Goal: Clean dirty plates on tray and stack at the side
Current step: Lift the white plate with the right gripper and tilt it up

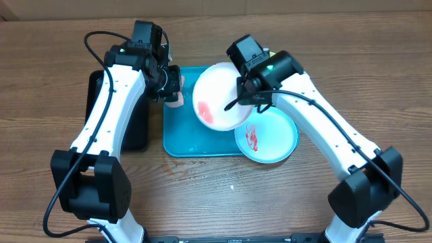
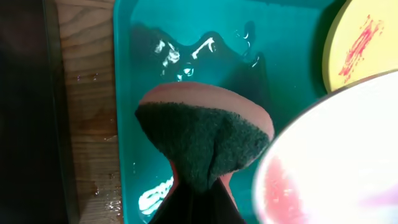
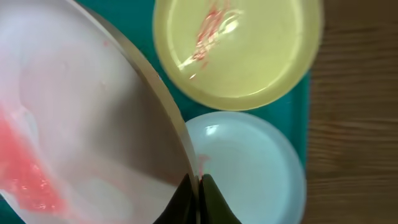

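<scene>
My right gripper (image 1: 244, 96) is shut on the rim of the white plate (image 1: 217, 101) and holds it tilted above the teal tray (image 1: 185, 138). The plate has a red smear on its lower part. In the right wrist view the jaws (image 3: 199, 185) pinch the white plate's (image 3: 81, 118) edge. The yellow-green plate (image 3: 239, 50) with red streaks and the mint-green plate (image 3: 255, 168) lie below. The mint-green plate (image 1: 270, 138) has red smears and overhangs the tray's right end. My left gripper (image 1: 172, 84) is shut on a pink sponge (image 2: 202, 134) with a dark green scrub face, just left of the white plate (image 2: 336, 155).
A black tray (image 1: 135, 125) lies left of the teal tray, under my left arm. Water glistens on the teal tray floor (image 2: 186, 43). The yellow-green plate (image 2: 360, 43) shows at the top right of the left wrist view. Bare wooden table lies in front.
</scene>
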Robot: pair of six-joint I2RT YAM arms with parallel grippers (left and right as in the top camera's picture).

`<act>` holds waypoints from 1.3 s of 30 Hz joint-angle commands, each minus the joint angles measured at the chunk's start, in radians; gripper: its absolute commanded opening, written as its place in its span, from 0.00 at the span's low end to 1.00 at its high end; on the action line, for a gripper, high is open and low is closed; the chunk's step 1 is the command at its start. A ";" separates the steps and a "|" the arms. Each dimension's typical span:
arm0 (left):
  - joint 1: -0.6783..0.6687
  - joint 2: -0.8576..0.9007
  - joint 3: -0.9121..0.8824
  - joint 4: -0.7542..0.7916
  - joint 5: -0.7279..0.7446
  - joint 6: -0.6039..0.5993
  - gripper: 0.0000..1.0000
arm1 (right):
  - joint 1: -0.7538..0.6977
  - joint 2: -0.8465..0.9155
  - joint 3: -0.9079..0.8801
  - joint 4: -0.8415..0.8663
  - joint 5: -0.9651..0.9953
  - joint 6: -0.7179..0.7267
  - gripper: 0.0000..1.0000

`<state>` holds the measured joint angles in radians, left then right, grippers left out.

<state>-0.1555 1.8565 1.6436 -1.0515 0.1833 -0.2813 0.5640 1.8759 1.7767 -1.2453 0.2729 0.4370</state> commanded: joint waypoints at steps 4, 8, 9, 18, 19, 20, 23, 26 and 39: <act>0.000 -0.014 0.014 0.000 0.000 0.015 0.04 | 0.092 -0.019 0.030 -0.032 0.365 0.061 0.04; 0.000 -0.014 0.014 -0.008 0.000 0.015 0.04 | 0.183 -0.019 0.030 -0.074 0.612 0.155 0.04; 0.000 -0.014 0.014 -0.011 0.000 0.015 0.04 | 0.203 -0.019 0.030 -0.083 0.652 0.178 0.04; 0.000 -0.014 0.014 -0.021 0.001 -0.016 0.04 | 0.327 -0.019 0.030 -0.184 0.936 0.393 0.04; 0.000 -0.013 0.014 -0.021 0.001 -0.019 0.04 | 0.333 -0.019 0.030 -0.196 0.964 0.409 0.04; 0.000 -0.013 0.014 -0.021 0.000 -0.019 0.04 | 0.338 -0.019 0.030 -0.203 0.987 0.417 0.04; -0.002 -0.013 0.014 -0.021 0.000 -0.018 0.04 | 0.342 -0.019 0.031 -0.204 1.013 0.417 0.04; -0.002 -0.013 0.014 -0.021 0.000 -0.019 0.04 | 0.345 -0.019 0.031 -0.204 1.025 0.421 0.04; -0.002 -0.013 0.014 -0.022 0.001 -0.023 0.04 | 0.346 -0.060 0.045 -0.200 1.129 0.441 0.04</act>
<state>-0.1555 1.8565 1.6436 -1.0740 0.1833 -0.2886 0.9039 1.8725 1.7840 -1.4506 1.3418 0.8410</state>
